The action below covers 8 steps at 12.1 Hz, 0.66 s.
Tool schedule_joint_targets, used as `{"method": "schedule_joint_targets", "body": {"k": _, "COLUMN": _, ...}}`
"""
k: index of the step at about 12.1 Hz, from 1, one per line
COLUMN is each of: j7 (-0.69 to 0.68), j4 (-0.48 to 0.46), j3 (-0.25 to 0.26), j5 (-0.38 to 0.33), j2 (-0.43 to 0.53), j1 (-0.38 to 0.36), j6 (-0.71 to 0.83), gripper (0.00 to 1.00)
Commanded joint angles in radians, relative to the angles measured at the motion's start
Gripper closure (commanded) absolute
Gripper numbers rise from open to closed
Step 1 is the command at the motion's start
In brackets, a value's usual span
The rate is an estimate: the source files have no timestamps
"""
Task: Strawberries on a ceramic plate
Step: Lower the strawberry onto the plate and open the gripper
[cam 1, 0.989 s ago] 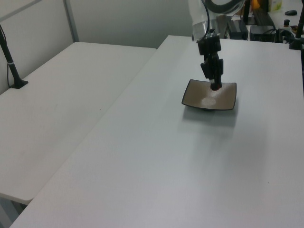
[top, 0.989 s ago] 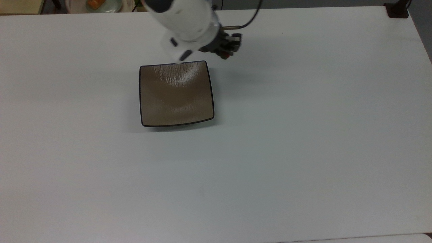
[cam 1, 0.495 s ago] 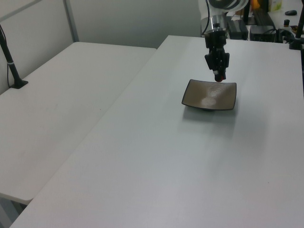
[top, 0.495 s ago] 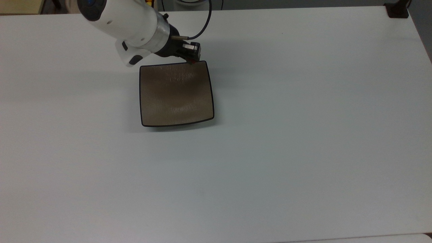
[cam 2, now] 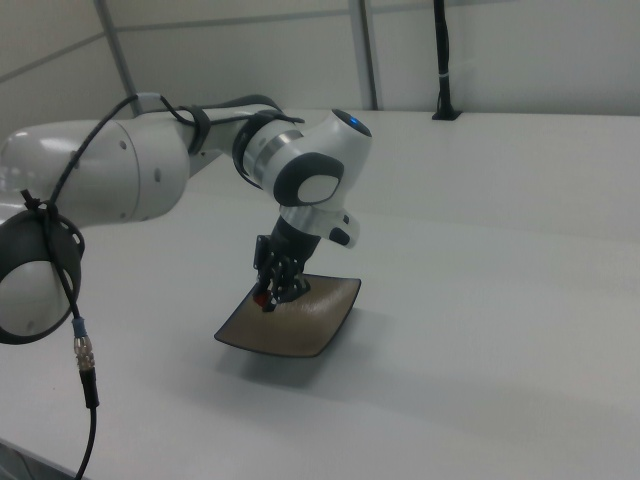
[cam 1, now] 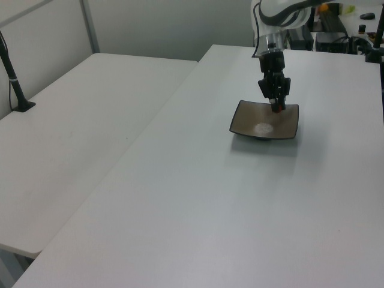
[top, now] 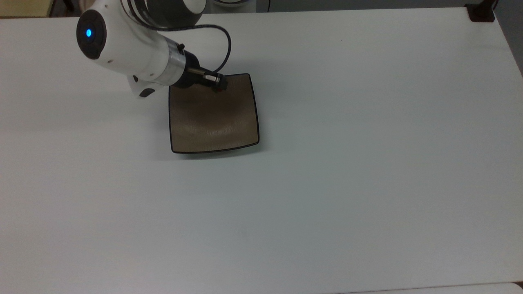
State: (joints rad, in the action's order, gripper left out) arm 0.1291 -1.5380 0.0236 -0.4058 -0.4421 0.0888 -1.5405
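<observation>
Though barely visible, tiny red strawberry [cam 2: 264,299] over glossy tan plate [cam 2: 300,325].

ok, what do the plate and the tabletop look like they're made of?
Plate: likely glazed ceramic, glossy tan-brown with a thin black rim; a bright glare patch shows on it in the left view.
Tabletop: smooth matte white, probably laminate; its sheen is only soft and there is no visible grain.

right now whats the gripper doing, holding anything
Gripper: shut on the strawberry, held just above the ceramic plate, near its far edge in the left view.
</observation>
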Motion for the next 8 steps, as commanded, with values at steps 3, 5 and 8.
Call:
{"method": "schedule_joint_targets", "body": {"k": 3, "j7": -0.016, "j4": -0.017, "j3": 0.007, "j5": -0.036, "j2": -0.052, "j1": 0.022, "j6": -0.119, "gripper": 0.79}}
{"method": "schedule_joint_targets", "body": {"k": 5, "j7": -0.016, "j4": -0.022, "j3": 0.007, "j5": -0.036, "j2": -0.063, "j1": 0.022, "j6": -0.154, "gripper": 0.79}}
{"method": "schedule_joint_targets", "body": {"k": 8, "j7": -0.016, "j4": -0.024, "j3": 0.007, "j5": -0.047, "j2": -0.075, "j1": 0.025, "j6": -0.190, "gripper": 0.75}}
